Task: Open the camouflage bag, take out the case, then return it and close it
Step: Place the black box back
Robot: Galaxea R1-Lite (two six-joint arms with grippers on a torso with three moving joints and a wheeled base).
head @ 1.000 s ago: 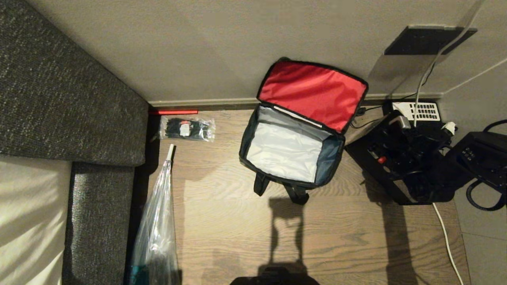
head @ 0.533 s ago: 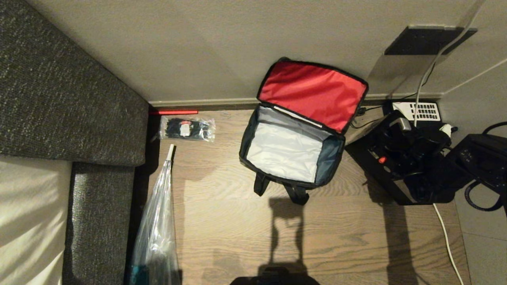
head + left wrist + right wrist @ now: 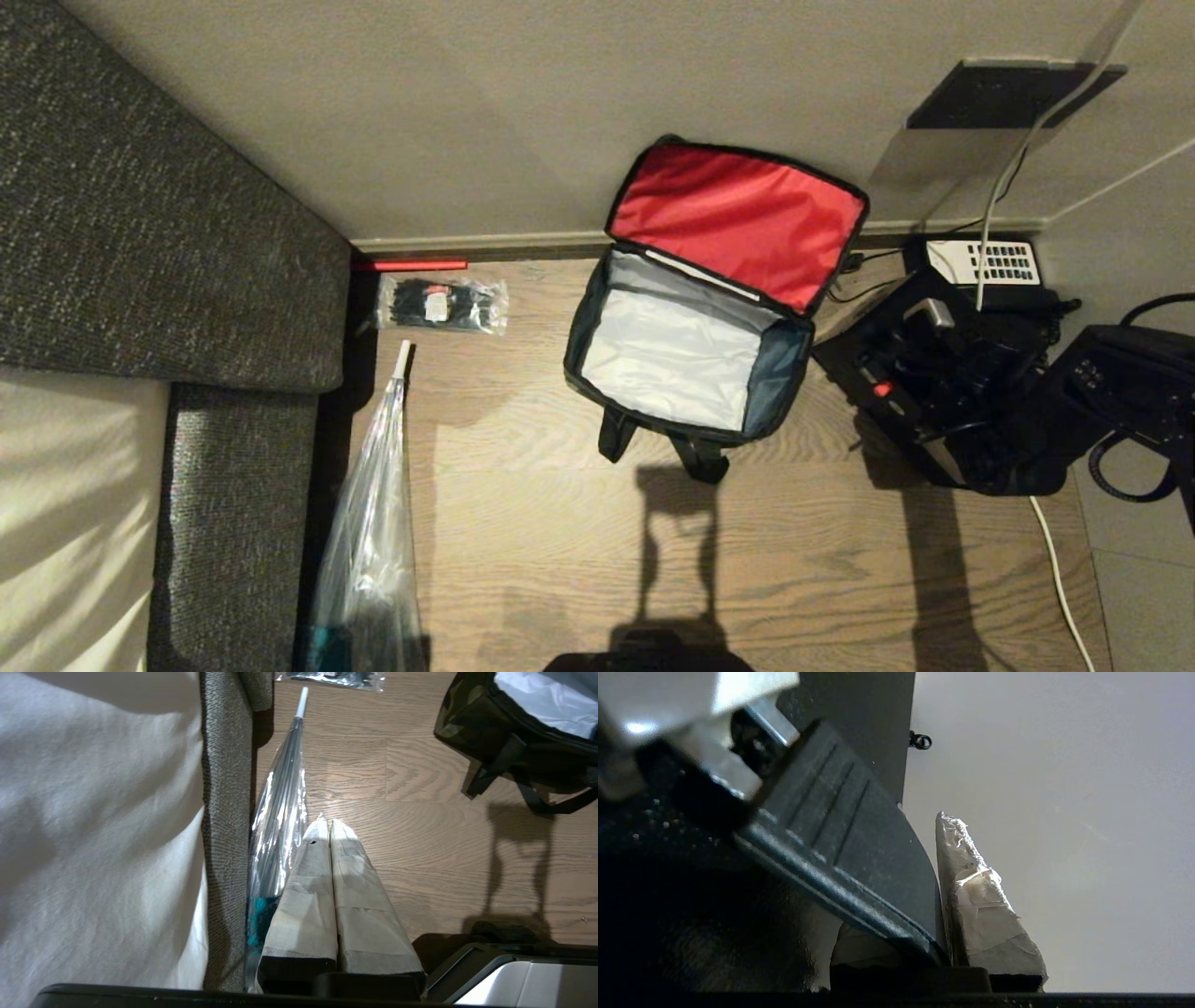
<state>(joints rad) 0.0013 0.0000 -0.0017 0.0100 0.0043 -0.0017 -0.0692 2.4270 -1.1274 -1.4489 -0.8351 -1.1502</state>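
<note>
Right gripper [image 3: 941, 914]: jaws closed onto something thin and dark, a black strap or flat edge running between the two taped fingers [image 3: 985, 905]; looks like the handle of the case [image 3: 920, 392], though the wrist view is too close to be sure which part. In the head view the gripper sits low over the case, right of the bag; its tips are lost in the dark clutter there.

Case: black, small red latch showing, on the floor [image 3: 560, 541] just right of the camouflage bag [image 3: 691, 355], close to its right side; touching or not, cannot tell. The white telephone [image 3: 990, 266] with black keys sits beyond it by the wall.

Bag: open, red lid lining flipped back against the wall, silver-grey inside bare, nothing in it.

Left gripper [image 3: 331, 830]: parked high at the robot's left, jaws pressed together, holding nothing, beside a clear-wrapped umbrella [image 3: 280, 812] along the sofa [image 3: 224, 812]. A cable tie packet [image 3: 441, 303] lies left of the bag, well apart.

Step, judged: case is out, bag open, so this is the pickup for the return. The next move calls for a lift clear of the phone cables, a carry left over the open mouth, lowering the case flat, and only then the lid. Risk: the strap grip lets the case swing or tilt.
</note>
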